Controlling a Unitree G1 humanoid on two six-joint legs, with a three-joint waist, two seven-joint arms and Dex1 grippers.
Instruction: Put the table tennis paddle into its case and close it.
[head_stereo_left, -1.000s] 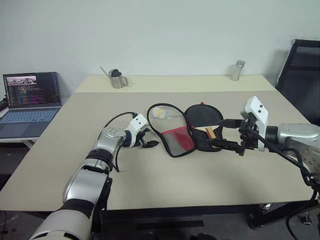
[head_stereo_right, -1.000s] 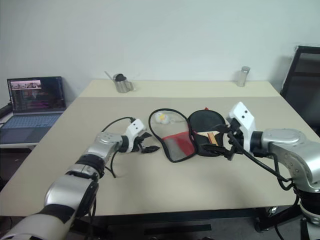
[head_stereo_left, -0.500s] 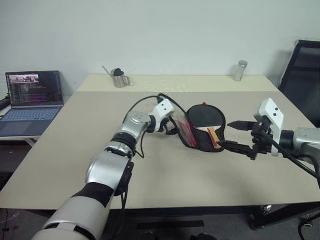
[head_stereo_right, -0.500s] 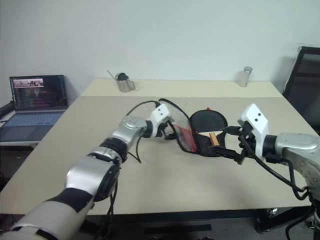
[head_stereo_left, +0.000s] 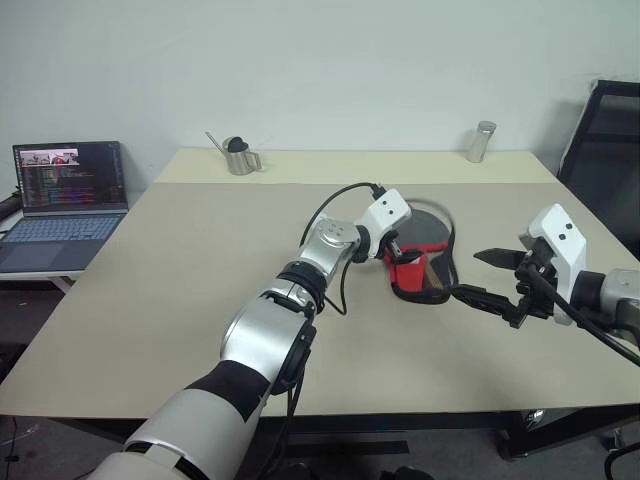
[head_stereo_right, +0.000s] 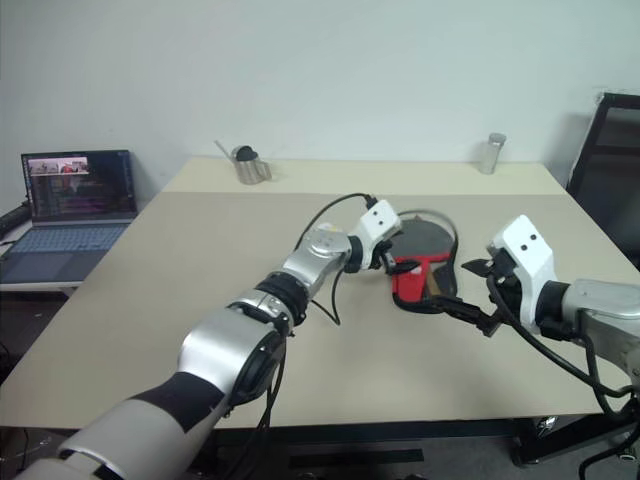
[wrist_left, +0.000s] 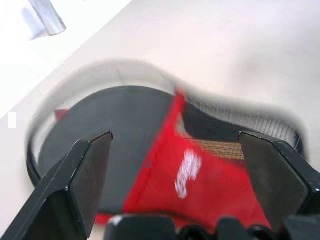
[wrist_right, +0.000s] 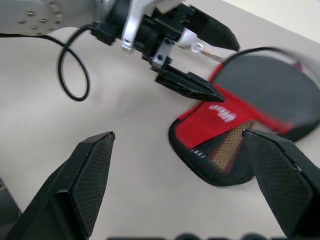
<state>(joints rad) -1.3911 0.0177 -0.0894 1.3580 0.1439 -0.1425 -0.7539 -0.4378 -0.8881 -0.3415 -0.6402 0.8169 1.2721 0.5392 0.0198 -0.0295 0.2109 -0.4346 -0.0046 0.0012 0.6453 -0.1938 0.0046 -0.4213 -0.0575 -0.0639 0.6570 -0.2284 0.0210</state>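
A big tan table (head_stereo_left: 150, 300) is seen across the middle of the head view. A laptop (head_stereo_left: 62, 200) is placed at the far left, a small metal pot (head_stereo_left: 236, 157) near the top left of the table, and a metal cup (head_stereo_left: 478, 141) near the top right.

The case (head_stereo_left: 420, 262) is found just right of the middle. Its red flap is folded over the top. The table tennis paddle (wrist_right: 227, 149) is tucked inside it, and a bit of its wooden handle is seen through the gap under the flap.

The left gripper (head_stereo_left: 393, 246) is held right over the case, with its black fingers spread wide. Nothing is held in it. The right gripper (head_stereo_left: 494, 277) is held up at the right of the frame, just beside the case, also spread wide and empty.

The case is likely not zipped yet. The flap could flop open again if it is let go too soon. The soft case could be pushed along the table if it is pressed from one side only. The small zip pull could be missed by such wide fingers
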